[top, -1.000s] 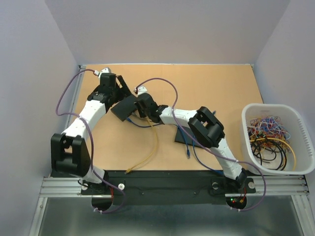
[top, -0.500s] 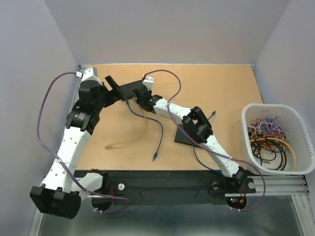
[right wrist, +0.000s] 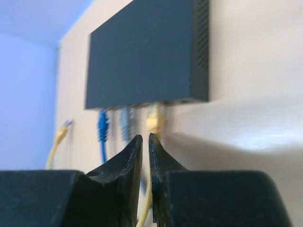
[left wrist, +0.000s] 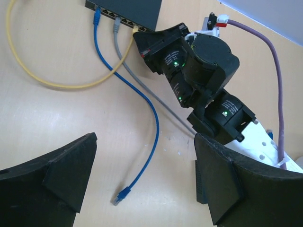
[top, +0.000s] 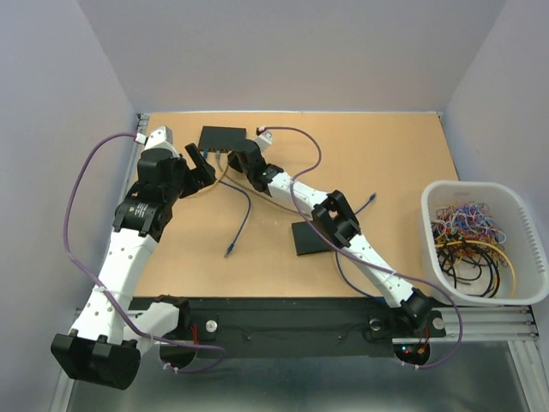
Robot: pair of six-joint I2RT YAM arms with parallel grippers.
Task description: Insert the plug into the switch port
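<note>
The black switch [top: 221, 136] lies flat near the table's far edge, also in the left wrist view [left wrist: 127, 10]. A yellow plug [right wrist: 155, 122] sits in one of its front ports, beside a blue plug [right wrist: 102, 127] and a grey plug [right wrist: 124, 126]. My right gripper [right wrist: 144, 141] is just behind the yellow plug, jaws almost together with the yellow cable [left wrist: 52, 82] running back between them. My left gripper [left wrist: 142, 184] hovers wide open and empty left of the switch [top: 199, 165], above the blue cable's loose end [left wrist: 120, 195].
A black pad [top: 310, 238] lies mid-table under the right arm. A white basket [top: 525, 296] of tangled cables stands at the right edge. The blue cable [top: 243, 215] trails toward the near side. Purple arm cables loop at the left and to the right of the switch.
The switch has moved from mid-table to the far edge and now lies flat. Only my right gripper followed it back. The blue cable's loose end slid left.
</note>
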